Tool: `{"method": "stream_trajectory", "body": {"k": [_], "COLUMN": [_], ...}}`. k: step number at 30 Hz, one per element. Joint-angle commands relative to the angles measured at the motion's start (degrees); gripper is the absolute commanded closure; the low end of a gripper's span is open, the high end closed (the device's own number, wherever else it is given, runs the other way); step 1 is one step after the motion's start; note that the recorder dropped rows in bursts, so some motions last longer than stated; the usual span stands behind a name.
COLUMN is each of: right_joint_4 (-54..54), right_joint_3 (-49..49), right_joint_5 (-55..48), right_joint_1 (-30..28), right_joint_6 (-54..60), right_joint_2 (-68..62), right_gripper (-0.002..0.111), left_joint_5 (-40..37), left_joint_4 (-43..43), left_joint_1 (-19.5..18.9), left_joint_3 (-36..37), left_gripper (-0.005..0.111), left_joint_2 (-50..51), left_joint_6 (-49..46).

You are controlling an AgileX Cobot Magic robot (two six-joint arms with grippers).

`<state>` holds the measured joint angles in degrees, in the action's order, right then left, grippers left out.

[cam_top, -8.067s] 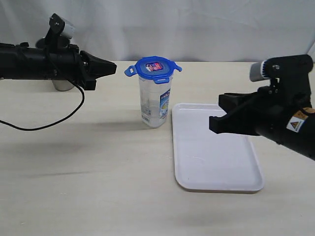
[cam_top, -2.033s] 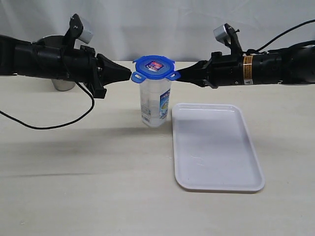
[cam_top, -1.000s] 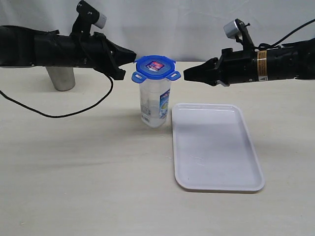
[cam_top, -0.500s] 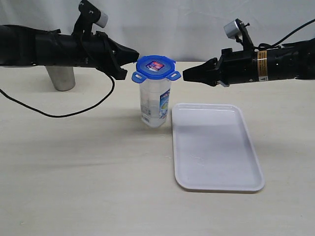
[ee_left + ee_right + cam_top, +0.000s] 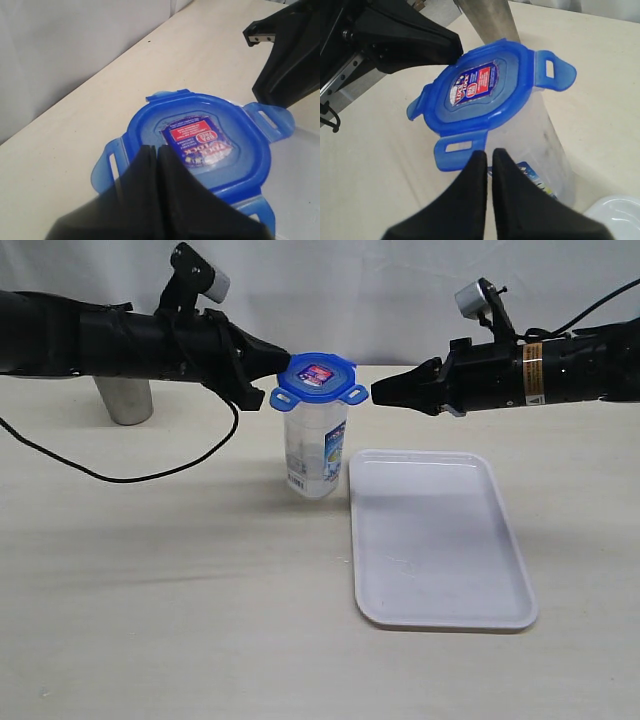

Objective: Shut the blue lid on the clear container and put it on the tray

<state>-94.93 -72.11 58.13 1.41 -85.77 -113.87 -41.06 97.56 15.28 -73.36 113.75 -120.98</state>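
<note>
Rightward, the clenched left hand (image 5: 282, 367) has reached the round blue plastic lid (image 5: 318, 378) on the tall clear plastic container (image 5: 315, 455), standing left of the flat white tray (image 5: 440, 540); the right hand (image 5: 376, 393), clenched too, hovers just right.

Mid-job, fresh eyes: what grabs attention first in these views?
The blue lid sits atop the clear container at mid-table, its flaps sticking outward. The left gripper and right gripper, jaws shut, point at it from opposite sides, the left tip over the lid's edge. The white tray lies just right of the container.
</note>
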Motion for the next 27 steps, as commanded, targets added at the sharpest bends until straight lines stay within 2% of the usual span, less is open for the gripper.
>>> {"method": "stream_trajectory", "body": {"k": [1,11,17,20,27], "right_joint_4": [0.2,-0.05,-1.11,-1.25,8.28], "right_joint_3": [0.32,0.32,0.32,0.88,7.37], "right_joint_5": [0.37,0.27,-0.17,-0.17,-7.79], "right_joint_1": [0.02,-0.09,-0.98,-2.31,-4.9], "right_joint_6": [1.16,1.54,2.37,2.59,11.15], "right_joint_2": [0.63,0.75,2.27,3.45,6.73], "right_gripper": [0.104,0.104,0.104,0.104,0.104], "left_joint_5": [-0.79,-0.57,9.68,10.42,13.46], "left_joint_4": [-0.02,-0.02,0.82,2.39,2.39], "left_joint_1": [0.11,-0.02,-0.24,-1.28,-2.41], "left_joint_3": [-0.35,0.06,3.02,5.24,9.58], "left_gripper": [0.107,0.107,0.107,0.107,0.107], "left_joint_2": [0.04,-2.1,-6.53,-8.06,-10.77], "left_joint_6": [-1.73,-1.73,-1.73,-1.73,-1.73]}}
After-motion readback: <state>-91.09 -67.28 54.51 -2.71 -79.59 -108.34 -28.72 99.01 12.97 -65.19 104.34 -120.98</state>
